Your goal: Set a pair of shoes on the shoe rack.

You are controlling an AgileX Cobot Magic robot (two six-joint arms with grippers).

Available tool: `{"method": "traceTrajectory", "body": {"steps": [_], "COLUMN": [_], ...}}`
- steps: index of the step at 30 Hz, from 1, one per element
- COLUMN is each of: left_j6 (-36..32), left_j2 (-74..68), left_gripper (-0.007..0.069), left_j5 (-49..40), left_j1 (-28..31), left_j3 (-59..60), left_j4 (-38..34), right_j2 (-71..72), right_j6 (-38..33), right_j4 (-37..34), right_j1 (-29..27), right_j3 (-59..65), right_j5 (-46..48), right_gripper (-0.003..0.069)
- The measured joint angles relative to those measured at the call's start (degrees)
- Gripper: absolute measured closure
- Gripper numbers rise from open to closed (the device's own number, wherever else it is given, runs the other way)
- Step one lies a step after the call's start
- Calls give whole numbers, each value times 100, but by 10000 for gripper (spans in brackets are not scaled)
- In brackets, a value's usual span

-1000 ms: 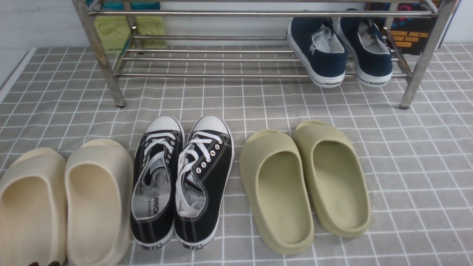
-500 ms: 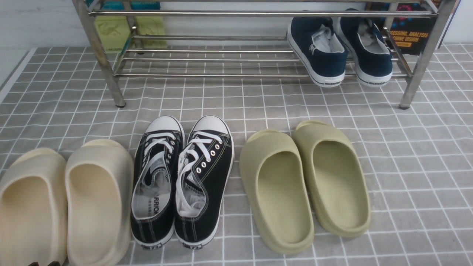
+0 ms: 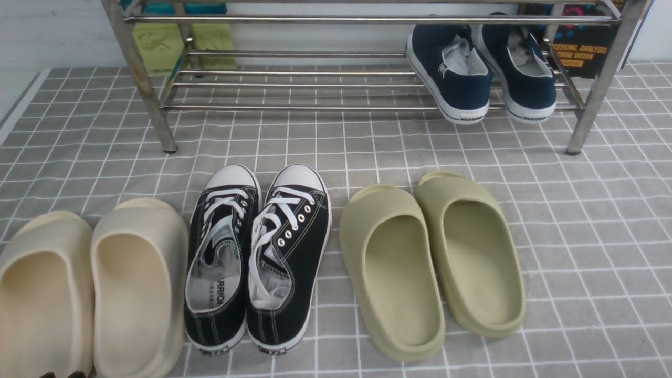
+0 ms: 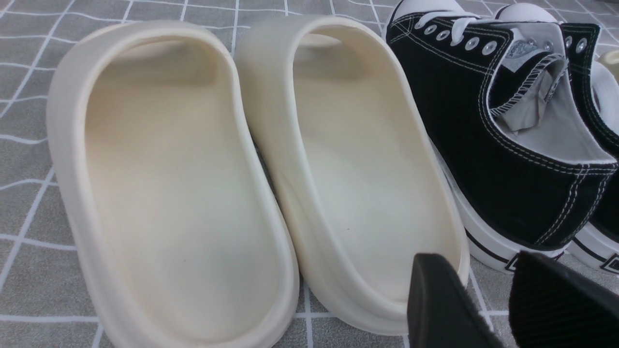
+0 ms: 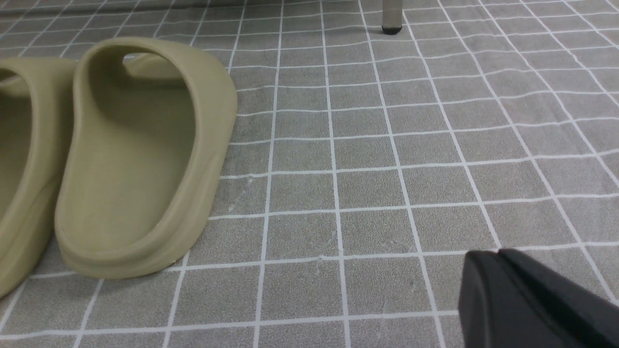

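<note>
a: anything moved since a second ago?
b: no. two navy shoes (image 3: 480,71) still sit on the shoe rack (image 3: 294,84), right end.
a: others?
b: two black sneakers (image 3: 257,257), two olive slides (image 3: 430,262), two cream slides (image 3: 89,289).
a: grippers?
b: left gripper (image 4: 488,299) spread; right gripper (image 5: 503,285) seemingly pressed together.

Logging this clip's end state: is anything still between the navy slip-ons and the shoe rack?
Nothing visible. Both navy slip-on sneakers already rest on the silver shoe rack, at its right end, heels overhanging the front rail.
</note>
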State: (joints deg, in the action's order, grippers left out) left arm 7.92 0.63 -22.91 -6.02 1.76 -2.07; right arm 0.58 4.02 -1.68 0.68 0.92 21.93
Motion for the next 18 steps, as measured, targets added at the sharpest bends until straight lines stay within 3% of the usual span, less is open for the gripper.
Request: {"method": "traceTrajectory", "body": {"steps": [18], "left_j6": [0], "left_j2": [0], "left_gripper": [386], "left_j5": [0], "left_j1": [0], "left_j3": [0], "left_j4": [0], "right_j2": [0], "right_j6": [0], "right_j4": [0], "right_j1": [0], "right_j3": [0], "right_j5": [7], "right_gripper": [601]}}
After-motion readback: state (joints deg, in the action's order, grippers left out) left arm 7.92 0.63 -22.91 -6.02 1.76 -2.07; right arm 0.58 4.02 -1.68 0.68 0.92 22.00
